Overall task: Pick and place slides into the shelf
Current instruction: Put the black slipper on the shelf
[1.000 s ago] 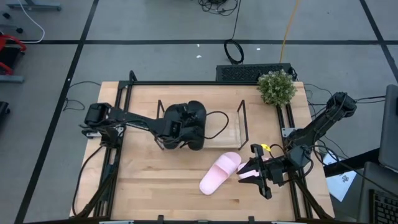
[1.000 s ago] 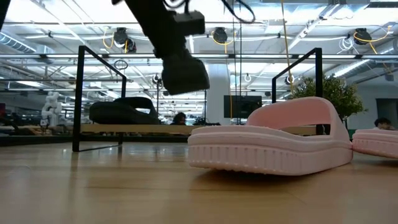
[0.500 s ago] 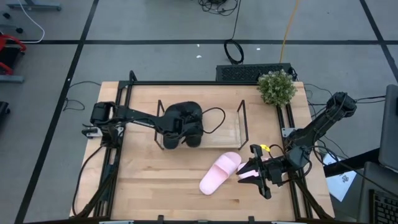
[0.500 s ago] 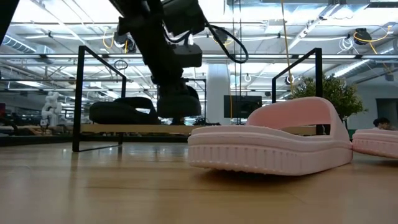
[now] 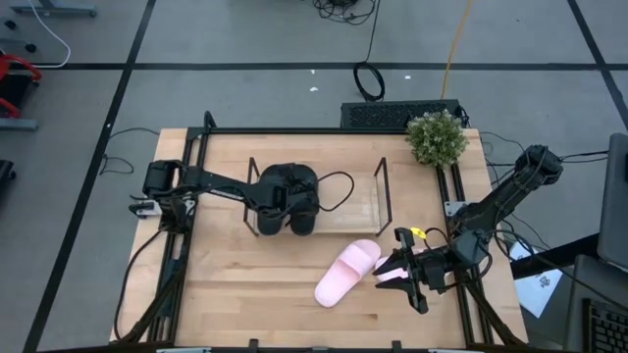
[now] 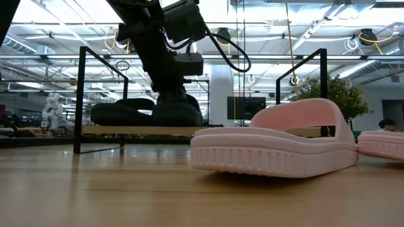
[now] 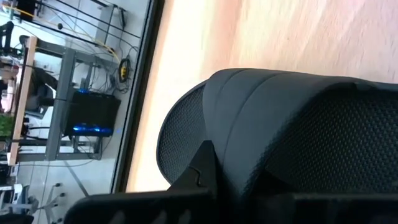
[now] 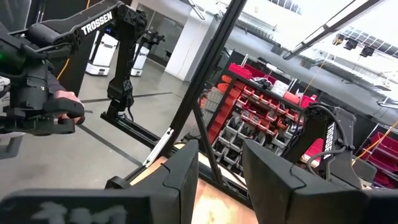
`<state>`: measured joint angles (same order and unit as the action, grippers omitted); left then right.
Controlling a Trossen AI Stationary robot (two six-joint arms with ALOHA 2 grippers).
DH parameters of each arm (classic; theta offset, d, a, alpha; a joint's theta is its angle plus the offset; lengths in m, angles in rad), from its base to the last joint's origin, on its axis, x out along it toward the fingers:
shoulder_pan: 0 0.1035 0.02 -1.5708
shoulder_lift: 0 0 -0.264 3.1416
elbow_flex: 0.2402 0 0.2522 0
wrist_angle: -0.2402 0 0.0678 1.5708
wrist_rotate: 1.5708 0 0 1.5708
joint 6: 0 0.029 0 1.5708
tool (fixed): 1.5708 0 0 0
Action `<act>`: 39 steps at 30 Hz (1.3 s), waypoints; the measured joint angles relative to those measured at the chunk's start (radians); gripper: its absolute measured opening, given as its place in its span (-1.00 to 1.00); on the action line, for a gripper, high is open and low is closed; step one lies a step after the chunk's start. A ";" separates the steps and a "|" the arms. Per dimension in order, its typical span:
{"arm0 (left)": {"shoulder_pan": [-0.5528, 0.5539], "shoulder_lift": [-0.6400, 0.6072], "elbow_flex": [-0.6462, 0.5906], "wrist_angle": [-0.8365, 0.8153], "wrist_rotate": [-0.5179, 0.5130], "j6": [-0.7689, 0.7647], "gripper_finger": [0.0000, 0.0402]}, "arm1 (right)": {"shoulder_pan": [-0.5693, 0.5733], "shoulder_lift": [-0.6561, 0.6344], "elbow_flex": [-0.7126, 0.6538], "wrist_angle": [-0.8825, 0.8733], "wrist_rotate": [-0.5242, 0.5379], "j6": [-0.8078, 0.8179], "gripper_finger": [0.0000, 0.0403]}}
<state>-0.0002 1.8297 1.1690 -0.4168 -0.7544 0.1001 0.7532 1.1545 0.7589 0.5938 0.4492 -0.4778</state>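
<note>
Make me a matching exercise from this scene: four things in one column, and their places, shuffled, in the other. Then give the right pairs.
Things:
1. black slides
2. pink slide
3. potted plant
4. right gripper

Places:
A. far right corner of the table
B. on the shelf, under the left gripper
C. on the bare table in front of the shelf
D. near the table's right edge, beside the pink slide

Pairs: 1-B, 2-C, 3-A, 4-D
</note>
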 joint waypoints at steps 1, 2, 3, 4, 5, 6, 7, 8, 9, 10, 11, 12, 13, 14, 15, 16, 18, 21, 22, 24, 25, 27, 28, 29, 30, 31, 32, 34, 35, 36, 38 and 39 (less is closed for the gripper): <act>0.000 0.000 0.000 0.000 0.000 0.000 -1.00 | 0.000 0.000 0.000 0.000 0.000 0.004 -0.42; 0.000 0.000 0.000 -0.001 0.000 0.000 -1.00 | 0.000 0.000 0.000 0.000 0.000 0.008 -0.42; 0.000 0.000 0.000 -0.003 0.000 0.000 -1.00 | 0.000 0.000 0.000 0.000 0.000 0.010 -0.42; 0.000 0.000 0.000 -0.009 0.001 0.000 -1.00 | 0.000 0.000 0.000 0.000 0.000 0.011 -0.42; 0.000 0.000 0.000 -0.014 0.002 0.000 -1.00 | 0.000 0.000 0.000 0.000 0.000 0.011 -0.42; 0.000 0.000 0.000 -0.019 0.003 0.000 -1.00 | 0.000 0.000 0.000 0.000 0.000 0.011 -0.42; 0.000 0.000 0.000 -0.024 0.003 -0.001 -1.00 | 0.000 0.000 0.000 0.000 0.000 0.012 -0.42; 0.000 0.000 0.000 -0.032 0.003 -0.003 -1.00 | 0.000 0.000 0.000 0.000 0.000 0.012 -0.42; 0.000 0.000 0.000 -0.042 0.003 -0.004 -1.00 | 0.000 0.000 0.000 0.000 0.000 0.012 -0.42; 0.000 0.000 0.000 -0.051 0.003 -0.004 -1.00 | 0.000 0.000 0.000 0.000 0.000 0.012 -0.42; 0.001 0.000 0.000 -0.057 0.003 -0.005 -1.00 | 0.000 0.000 0.000 0.000 0.000 0.012 -0.42; 0.003 0.000 0.000 -0.061 0.003 -0.004 -1.00 | 0.000 0.000 0.000 0.000 0.000 0.012 -0.42; 0.006 0.000 0.000 -0.065 0.005 -0.004 -1.00 | 0.000 0.000 0.000 0.000 0.000 0.012 -0.42; 0.010 0.000 0.000 -0.065 0.010 -0.004 -1.00 | 0.000 0.000 0.000 0.000 0.000 0.012 -0.42; 0.013 0.000 0.001 -0.064 0.015 -0.004 -1.00 | 0.000 0.000 0.000 0.000 0.000 0.013 -0.42; 0.016 0.000 0.001 -0.064 0.017 -0.003 -1.00 | 0.000 0.000 0.000 0.000 0.000 0.013 -0.42; 0.021 0.000 0.001 -0.064 0.018 0.000 -1.00 | 0.000 0.000 0.000 0.000 0.000 0.013 -0.42; 0.027 0.000 0.001 -0.064 0.018 0.001 -1.00 | 0.000 0.000 0.000 0.000 0.000 0.013 -0.42; 0.027 0.000 0.001 -0.064 0.018 0.003 -1.00 | 0.000 0.000 0.000 0.000 0.000 0.013 -0.42; 0.027 0.000 0.001 -0.065 0.019 0.004 -1.00 | 0.000 0.000 0.000 0.000 0.000 0.013 -0.42; 0.027 0.000 0.001 -0.065 0.019 0.004 -1.00 | 0.000 0.000 0.000 0.000 0.000 0.013 -0.42; 0.027 0.000 0.001 -0.066 0.019 0.003 -1.00 | 0.000 0.000 0.000 0.000 0.000 0.013 -0.42; 0.027 0.000 0.001 -0.066 0.019 0.003 -1.00 | 0.000 0.000 0.000 0.000 0.000 0.013 -0.42; 0.026 0.000 0.001 -0.066 0.020 0.003 -1.00 | 0.000 0.000 0.000 0.000 0.000 0.013 -0.42; 0.026 0.000 0.001 -0.066 0.021 0.003 -1.00 | 0.000 0.000 0.000 0.000 0.000 0.013 -0.42; 0.026 0.000 0.001 -0.067 0.021 0.003 -1.00 | 0.000 0.000 0.000 0.000 0.000 0.013 -0.42; 0.026 0.000 0.001 -0.067 0.021 0.002 -0.99 | 0.000 0.000 0.000 0.000 0.000 0.013 -0.42; 0.025 0.000 0.001 -0.068 0.021 -0.002 -0.97 | 0.000 0.000 0.000 0.000 0.000 0.013 -0.42; 0.025 0.000 0.001 -0.070 0.021 -0.004 -0.96 | 0.000 0.000 0.000 0.000 0.000 0.013 -0.42; 0.025 0.000 0.001 -0.072 0.021 -0.006 -0.95 | 0.000 0.000 0.000 0.000 0.000 0.013 -0.42; 0.024 0.000 0.001 -0.077 0.021 -0.009 -0.93 | 0.000 0.000 0.000 0.000 0.000 0.013 -0.42; 0.024 0.000 0.001 -0.079 0.022 -0.009 -0.92 | 0.000 0.000 0.000 0.000 0.000 0.013 -0.42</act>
<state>0.0235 1.8297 1.1702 -0.4953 -0.7327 0.0914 0.7532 1.1545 0.7589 0.5938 0.4492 -0.4648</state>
